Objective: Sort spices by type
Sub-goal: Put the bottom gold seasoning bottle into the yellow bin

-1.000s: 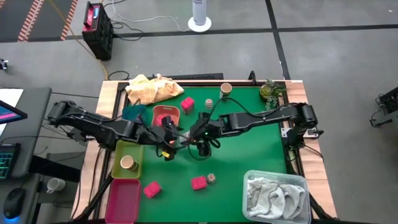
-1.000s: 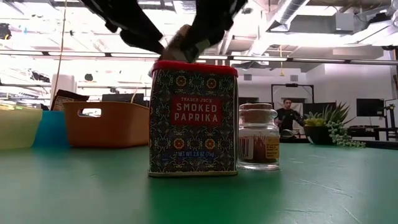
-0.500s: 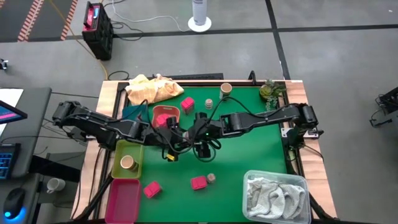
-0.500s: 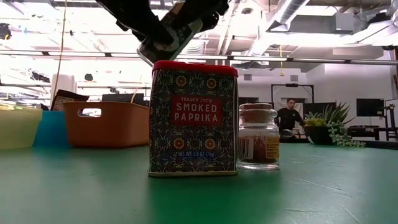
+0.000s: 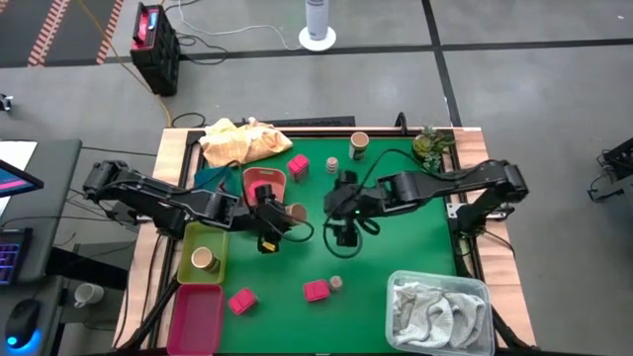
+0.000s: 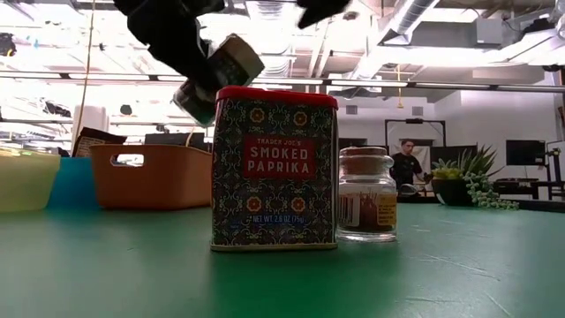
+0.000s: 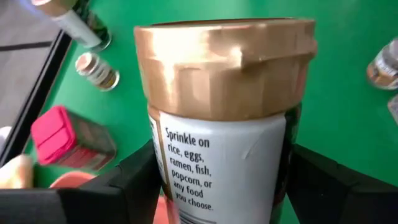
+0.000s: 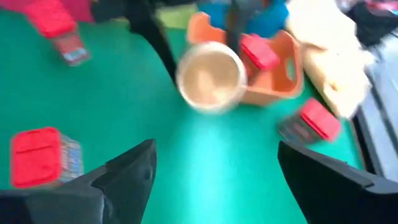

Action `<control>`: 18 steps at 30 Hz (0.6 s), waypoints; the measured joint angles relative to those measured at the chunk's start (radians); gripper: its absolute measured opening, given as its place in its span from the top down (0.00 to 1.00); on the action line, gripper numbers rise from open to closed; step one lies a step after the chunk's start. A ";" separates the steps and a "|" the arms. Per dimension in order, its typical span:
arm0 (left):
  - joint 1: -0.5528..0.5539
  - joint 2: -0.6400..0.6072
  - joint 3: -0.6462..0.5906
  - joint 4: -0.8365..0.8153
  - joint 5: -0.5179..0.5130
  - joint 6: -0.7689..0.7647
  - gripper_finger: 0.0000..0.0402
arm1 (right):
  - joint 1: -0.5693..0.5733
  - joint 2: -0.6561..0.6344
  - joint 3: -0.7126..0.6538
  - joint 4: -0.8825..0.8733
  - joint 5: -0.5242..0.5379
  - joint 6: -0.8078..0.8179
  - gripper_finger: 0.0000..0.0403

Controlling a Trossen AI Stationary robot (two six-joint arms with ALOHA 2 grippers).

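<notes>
Fingers of the left gripper (image 5: 278, 215) close on the sides of a gold-capped white spice jar (image 7: 224, 118), which we see held in the air over the middle of the green table (image 5: 415, 247), just beside the orange tray (image 5: 259, 179). In the left wrist view its label reads "Sprinkle on rice, eggs, ramen, fish, popcorn, or any food you choose"; the jar's lower part is cut off by the picture's edge. In the low view the same jar (image 6: 218, 78) hangs tilted behind the tin, its label too blurred for us to read.

Right of it, the right gripper (image 5: 341, 210) hovers apart from the jar, its two fingers (image 8: 127, 171) spread wide with nothing between them.

In the low view we read "TRADER JOE'S SMOKED PAPRIKA" on a red-lidded tin (image 6: 274, 168) standing upright on the table, with a small glass jar (image 6: 366, 194) with a brown lid just beside it; that jar's label is too small to read. A red tin (image 5: 260, 190) lies in the orange tray, a tan cup (image 5: 204, 260) stands in the lime tray (image 5: 190, 242), and other red tins (image 5: 240, 301) lie near the magenta tray (image 5: 196, 316). A person (image 6: 407, 166) stands far behind, hard to make out.
</notes>
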 joint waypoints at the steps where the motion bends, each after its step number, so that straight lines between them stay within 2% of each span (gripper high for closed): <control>1: -0.003 -0.001 0.000 -0.008 -0.004 -0.006 0.32 | 0.004 -0.017 -0.019 -0.003 0.023 0.020 0.10; 4: -0.023 -0.005 0.000 0.029 -0.012 0.003 0.32 | 0.010 -0.050 -0.128 0.064 0.038 0.056 0.11; 11: -0.046 -0.008 0.002 0.239 -0.025 0.083 0.32 | 0.016 -0.073 -0.469 0.551 0.039 0.059 0.13; 16: -0.049 -0.008 0.002 0.386 -0.024 0.149 0.30 | 0.020 -0.073 -0.570 0.841 0.042 0.014 0.14; 18: -0.052 -0.008 0.002 0.461 -0.022 0.189 0.30 | 0.023 -0.074 -0.581 0.907 0.042 -0.019 0.14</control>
